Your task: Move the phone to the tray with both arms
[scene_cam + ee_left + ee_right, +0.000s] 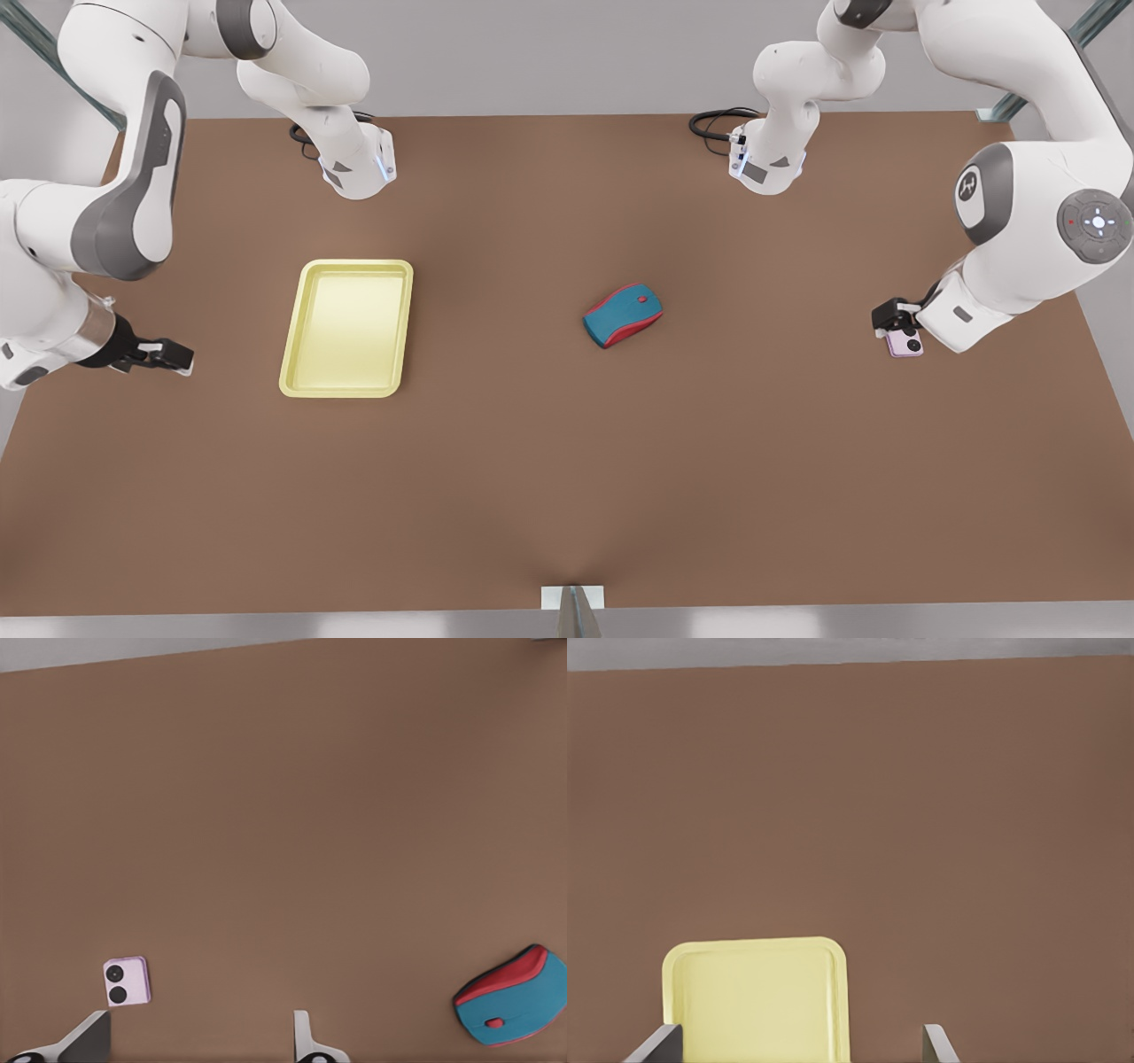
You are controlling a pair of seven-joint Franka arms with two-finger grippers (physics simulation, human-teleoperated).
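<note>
The left hand (893,321), fingers spread, hovers just beside the phone (905,344) at the front view's right, while the right hand (168,356), also spread, waits near the tray (347,328).

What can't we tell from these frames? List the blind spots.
- Phone: in the front view the open left gripper covers part of it, so whether they touch cannot be judged.
- Mouse: in the left wrist view one side is cut off by the picture edge.
- Tray: in the right wrist view its near end is cut off by the edge. The right gripper waits open.
</note>
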